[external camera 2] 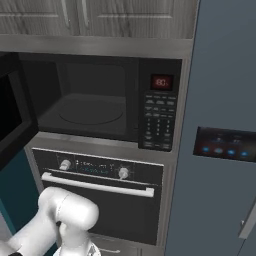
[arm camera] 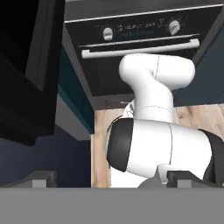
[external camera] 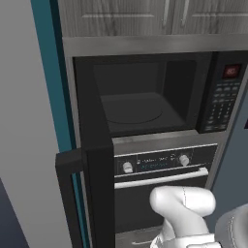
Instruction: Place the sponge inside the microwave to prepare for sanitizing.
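Above the oven (external camera: 162,164) with its pale bar handle, the microwave (external camera: 145,97) stands open, door swung left, its glossy black cavity and round turntable bare. Where the sponge lies I cannot tell. Probably light, soft and squashy; pinch it across its flat faces. Tool (arm camera: 109,178) fingertips well apart, released, grasping nothing.

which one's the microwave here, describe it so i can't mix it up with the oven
Look under the grey wood cabinets, in the tall built-in column. The microwave is the upper black unit, its door swung open to the left, showing a dark cavity with a round turntable. Unlike the oven below, with two knobs and a bar handle, it has a side keypad and red display.
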